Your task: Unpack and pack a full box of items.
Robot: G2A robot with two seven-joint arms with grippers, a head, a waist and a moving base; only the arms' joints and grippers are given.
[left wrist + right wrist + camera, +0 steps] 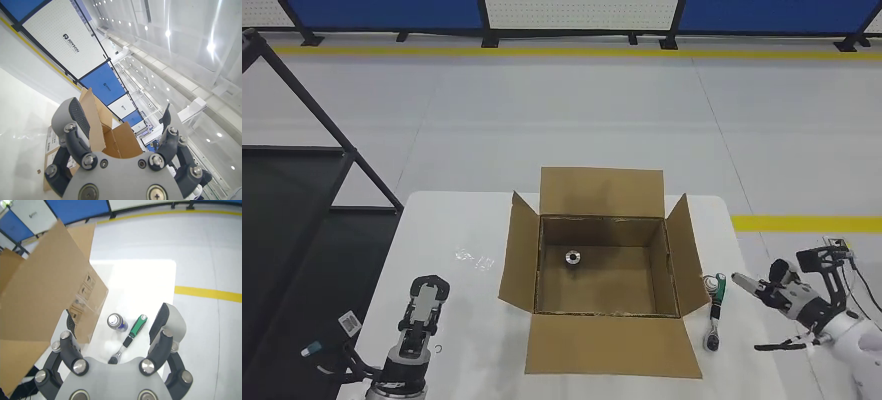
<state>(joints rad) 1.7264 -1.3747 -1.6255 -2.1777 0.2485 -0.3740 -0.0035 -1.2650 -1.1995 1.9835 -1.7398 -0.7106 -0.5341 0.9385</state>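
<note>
An open cardboard box (604, 345) stands mid-table with its flaps spread; a small metal ring-shaped part (572, 257) lies on its floor. Right of the box a small spray can (707, 286) stands beside a green-handled ratchet wrench (714, 312). My right gripper (752, 315) hovers just right of them, open and holding nothing. In the right wrist view the can (117, 322) and ratchet (132, 339) lie between the spread fingers of the gripper (116, 309), next to a box flap (47, 291). My left gripper (426, 298) is at the table's front left, open; its wrist view shows the gripper (122, 106) tilted upward past the box (121, 140).
A clear crinkled wrapper (474, 258) lies on the white table (457, 220) left of the box. A tiny ring (438, 349) sits by the left gripper. A black rack (302, 190) stands off the table's left side.
</note>
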